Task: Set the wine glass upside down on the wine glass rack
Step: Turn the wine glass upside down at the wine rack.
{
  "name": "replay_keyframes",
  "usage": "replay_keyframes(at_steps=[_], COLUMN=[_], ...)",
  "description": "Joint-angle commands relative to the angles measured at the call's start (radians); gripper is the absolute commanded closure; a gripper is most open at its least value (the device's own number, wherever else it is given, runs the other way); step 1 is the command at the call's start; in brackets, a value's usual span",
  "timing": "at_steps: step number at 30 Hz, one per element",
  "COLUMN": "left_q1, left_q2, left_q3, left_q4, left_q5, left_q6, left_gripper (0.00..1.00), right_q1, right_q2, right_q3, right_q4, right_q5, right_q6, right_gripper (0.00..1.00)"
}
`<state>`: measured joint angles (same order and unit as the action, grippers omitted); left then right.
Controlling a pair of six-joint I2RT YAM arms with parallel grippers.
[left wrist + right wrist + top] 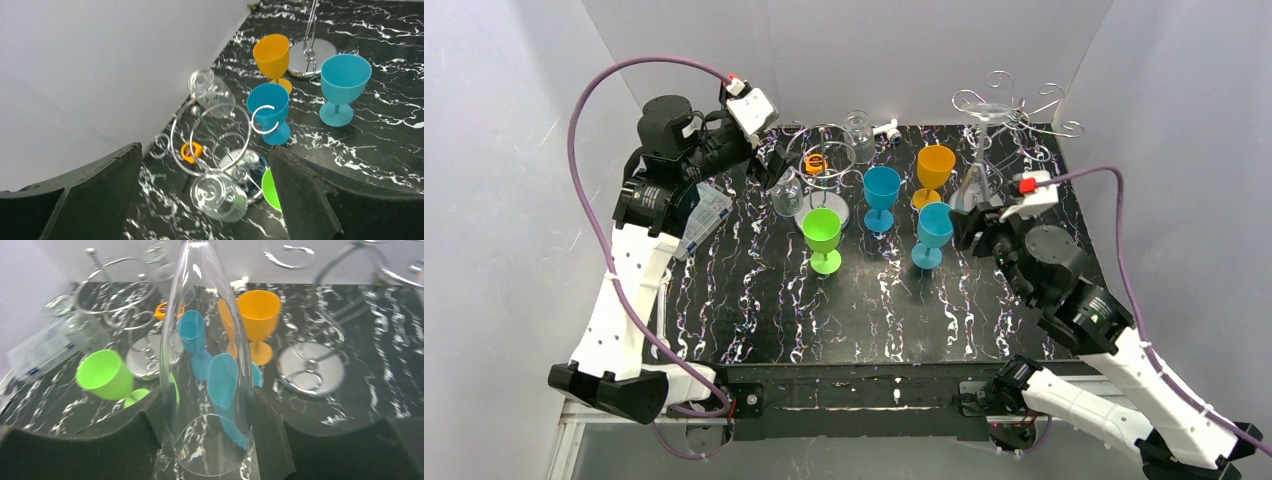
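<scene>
My right gripper is shut on the bowl of a clear wine glass. In the right wrist view the glass stands between my fingers, open rim at the bottom, stem pointing up. Its foot is up among the curled arms of the tall silver wine glass rack. The rack's round base lies just right of the glass. My left gripper is open and empty above a shorter loop-ring stand, with a second clear glass below it.
An orange goblet, two blue goblets and a green goblet stand mid-table. Another clear glass stands at the back. A clear plastic box lies at the left. White walls close three sides.
</scene>
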<state>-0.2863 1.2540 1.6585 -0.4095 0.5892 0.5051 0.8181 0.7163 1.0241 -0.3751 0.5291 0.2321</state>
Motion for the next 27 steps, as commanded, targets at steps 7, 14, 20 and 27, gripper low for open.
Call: replay_keyframes(at_steps=[7, 14, 20, 27], left_q1=[0.034, 0.034, 0.033, 0.033], left_q2=[-0.029, 0.004, 0.001, -0.006], left_q3=[-0.089, -0.107, -0.127, -0.137], left_q4=[0.084, 0.127, 0.131, 0.15], left_q5=[-0.055, -0.026, -0.046, -0.051], left_q6=[-0.12, -0.15, -0.107, -0.102], left_gripper=[0.02, 0.02, 0.02, 0.02], right_q1=[-0.002, -0.008, -0.129, -0.464], right_q2=[-0.107, -0.091, -0.024, 0.098], right_q3=[-0.189, -0.277, -0.294, -0.272], right_q4=[0.06, 0.165, 0.276, 0.388], right_q5=[0.403, 0.412, 0.304, -0.11], right_q6=[0.041, 0.022, 0.016, 0.082], right_gripper=[0.99, 0.99, 0.99, 0.99])
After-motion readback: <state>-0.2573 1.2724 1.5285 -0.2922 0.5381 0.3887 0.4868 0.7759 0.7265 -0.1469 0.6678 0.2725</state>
